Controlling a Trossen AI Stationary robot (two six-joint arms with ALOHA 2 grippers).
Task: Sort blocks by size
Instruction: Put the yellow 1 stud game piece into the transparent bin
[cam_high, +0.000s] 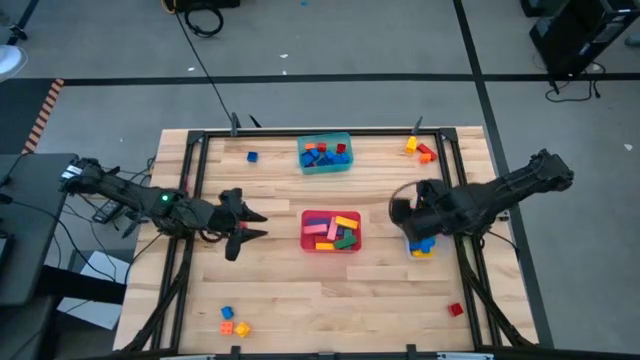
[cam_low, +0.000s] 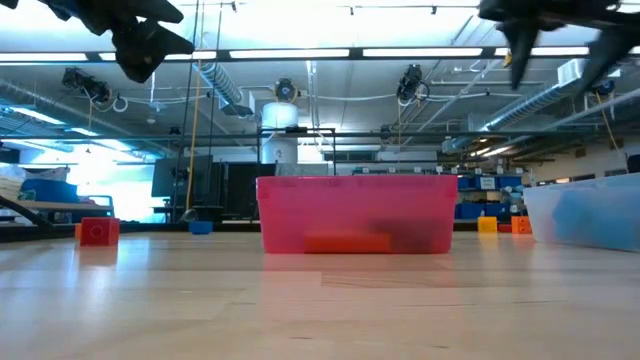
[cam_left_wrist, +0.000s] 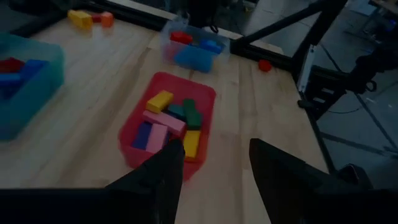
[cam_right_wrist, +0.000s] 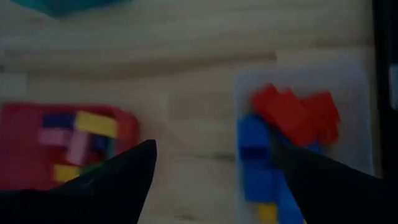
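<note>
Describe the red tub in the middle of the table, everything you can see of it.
The red tub is a small rectangular bin of translucent red plastic with rounded corners, standing upright and open-topped on the wooden table near its centre. It holds a loose pile of blocks: pink, yellow, blue and green bars. Neither gripper touches it; the left gripper hovers open beside it.

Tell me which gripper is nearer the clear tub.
Right. The right gripper hangs open directly over the clear tub, which holds red and blue blocks. The left gripper hovers open beyond the red tub, on its far side.
</note>
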